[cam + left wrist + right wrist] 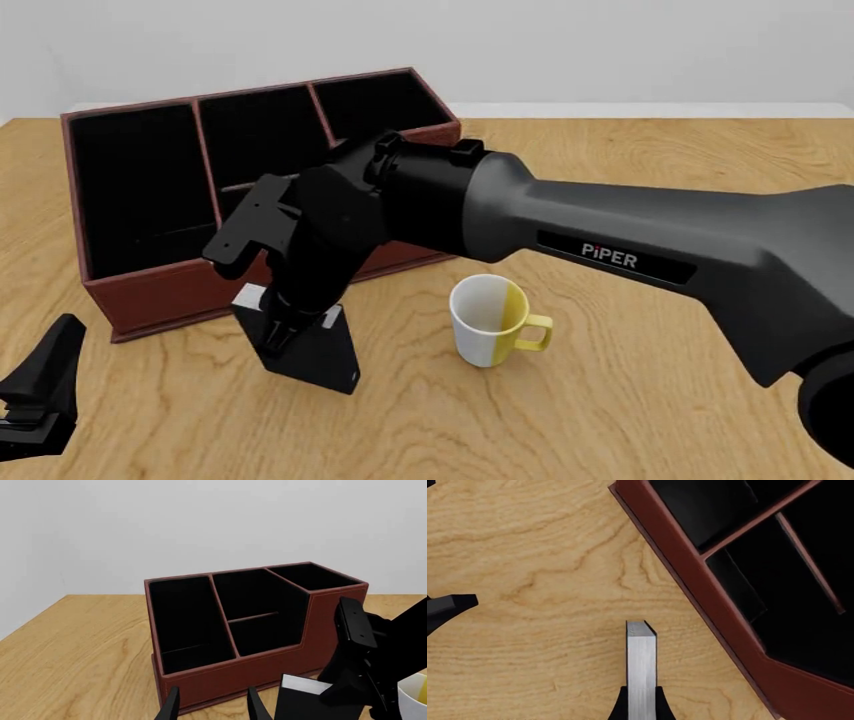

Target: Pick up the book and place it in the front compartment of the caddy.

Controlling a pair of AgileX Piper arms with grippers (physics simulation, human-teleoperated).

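The black book (315, 356) with white page edges stands upright on the table just in front of the caddy (147, 292). It also shows in the right wrist view (641, 660) and in the left wrist view (298, 705). My right gripper (283, 326) comes down on the book's top, and its fingers (621, 706) press against both covers. The reddish-brown caddy (233, 672) has black-lined compartments, and its low front wall (694, 582) lies beside the book. My left gripper (213, 691) is open and empty, low at the front left of the table (38, 392).
A white and yellow mug (489, 320) stands on the table to the right of the book, a hand's width away; its rim shows in the left wrist view (413, 700). The right arm's thick link (627, 250) stretches across the table's right half above the mug.
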